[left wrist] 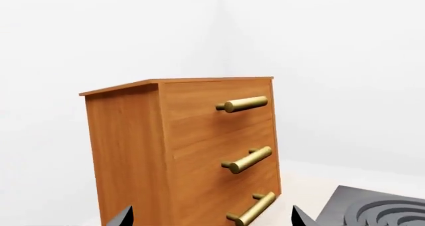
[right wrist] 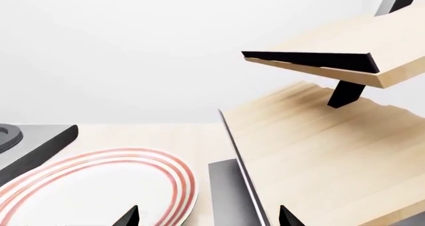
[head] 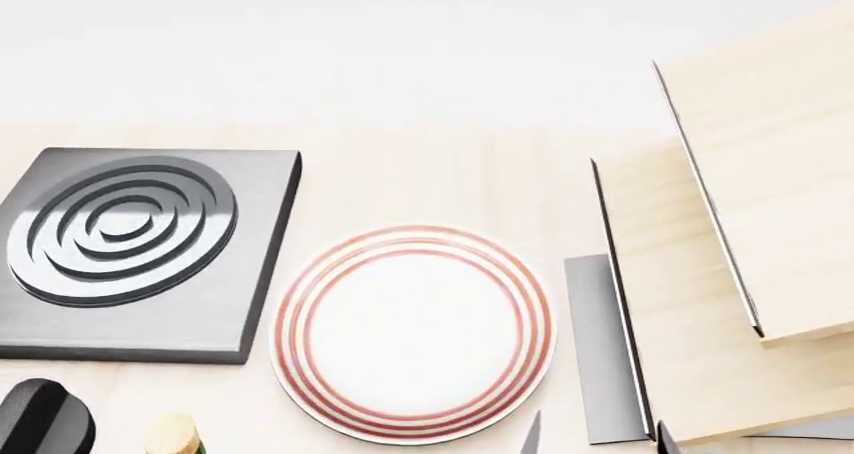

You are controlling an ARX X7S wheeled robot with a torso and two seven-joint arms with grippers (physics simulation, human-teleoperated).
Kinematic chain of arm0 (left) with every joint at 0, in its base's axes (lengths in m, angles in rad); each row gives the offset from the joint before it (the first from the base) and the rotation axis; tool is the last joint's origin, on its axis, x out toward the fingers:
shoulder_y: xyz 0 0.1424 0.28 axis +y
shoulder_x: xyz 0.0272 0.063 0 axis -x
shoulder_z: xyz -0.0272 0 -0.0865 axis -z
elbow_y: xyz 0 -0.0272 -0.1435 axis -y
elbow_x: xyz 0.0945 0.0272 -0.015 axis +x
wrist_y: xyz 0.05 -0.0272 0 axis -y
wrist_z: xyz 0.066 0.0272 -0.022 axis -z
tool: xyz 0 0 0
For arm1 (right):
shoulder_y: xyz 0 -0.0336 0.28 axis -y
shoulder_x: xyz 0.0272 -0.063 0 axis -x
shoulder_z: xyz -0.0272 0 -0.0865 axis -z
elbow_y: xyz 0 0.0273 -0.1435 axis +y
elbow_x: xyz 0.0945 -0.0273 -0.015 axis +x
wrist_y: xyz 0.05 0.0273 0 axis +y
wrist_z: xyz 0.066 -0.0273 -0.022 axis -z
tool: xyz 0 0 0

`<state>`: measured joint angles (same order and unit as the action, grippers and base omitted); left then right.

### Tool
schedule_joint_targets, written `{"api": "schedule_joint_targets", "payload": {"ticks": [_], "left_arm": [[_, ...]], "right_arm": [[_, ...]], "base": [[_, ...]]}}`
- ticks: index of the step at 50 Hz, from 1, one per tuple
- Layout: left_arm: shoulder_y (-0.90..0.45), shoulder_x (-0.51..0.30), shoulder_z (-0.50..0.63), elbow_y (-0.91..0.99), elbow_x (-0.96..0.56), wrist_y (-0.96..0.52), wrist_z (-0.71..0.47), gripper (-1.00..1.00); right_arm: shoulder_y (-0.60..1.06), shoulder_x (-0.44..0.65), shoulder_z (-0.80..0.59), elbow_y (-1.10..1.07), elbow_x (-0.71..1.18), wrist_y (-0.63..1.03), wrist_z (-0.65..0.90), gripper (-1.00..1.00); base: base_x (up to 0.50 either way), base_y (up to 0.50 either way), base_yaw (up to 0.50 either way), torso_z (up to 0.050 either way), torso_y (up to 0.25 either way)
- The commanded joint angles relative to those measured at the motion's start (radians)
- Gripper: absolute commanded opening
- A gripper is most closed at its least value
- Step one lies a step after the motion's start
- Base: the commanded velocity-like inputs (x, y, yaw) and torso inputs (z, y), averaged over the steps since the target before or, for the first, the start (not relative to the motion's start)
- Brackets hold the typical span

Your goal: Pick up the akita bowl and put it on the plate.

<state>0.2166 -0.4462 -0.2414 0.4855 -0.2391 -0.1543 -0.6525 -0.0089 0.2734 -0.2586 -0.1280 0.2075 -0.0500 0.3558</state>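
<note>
The akita bowl is out of view in all three views. The plate [head: 414, 332], white with thin red rings round its rim, lies flat on the pale wooden counter in the middle of the head view, and its edge also shows in the right wrist view as the plate [right wrist: 99, 186]. My right gripper [right wrist: 207, 220] is open and holds nothing, its dark fingertips [right wrist: 129, 217] just short of the plate's right rim. Only the tips of the right gripper [head: 597, 440] show in the head view. My left gripper [left wrist: 212, 220] is open and holds nothing, facing a wooden cabinet.
A dark grey square stove burner [head: 134, 249] with raised rings sits left of the plate. A pale wooden two-tier shelf [head: 747, 234] on a grey base stands at the right. A brown three-drawer cabinet [left wrist: 192, 151] with brass handles fills the left wrist view.
</note>
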Motion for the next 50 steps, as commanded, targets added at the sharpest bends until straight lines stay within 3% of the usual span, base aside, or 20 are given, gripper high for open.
{"api": "schedule_joint_targets", "payload": {"ticks": [1, 50], "left_arm": [[0.007, -0.017, -0.031, 0.008, -0.008, -0.033, -0.011, 1.0], [0.066, -0.09, -0.044, 0.019, -0.022, -0.191, 0.015, 1.0]], "right_arm": [[0.003, 0.001, -0.007, 0.005, -0.001, -0.002, 0.003, 1.0], [0.015, 0.007, -0.034, 0.026, 0.002, -0.006, 0.012, 1.0]], "base": [[0.0, 0.0, 0.0, 0.0, 0.0], [0.0, 0.0, 0.0, 0.0, 0.0]]}}
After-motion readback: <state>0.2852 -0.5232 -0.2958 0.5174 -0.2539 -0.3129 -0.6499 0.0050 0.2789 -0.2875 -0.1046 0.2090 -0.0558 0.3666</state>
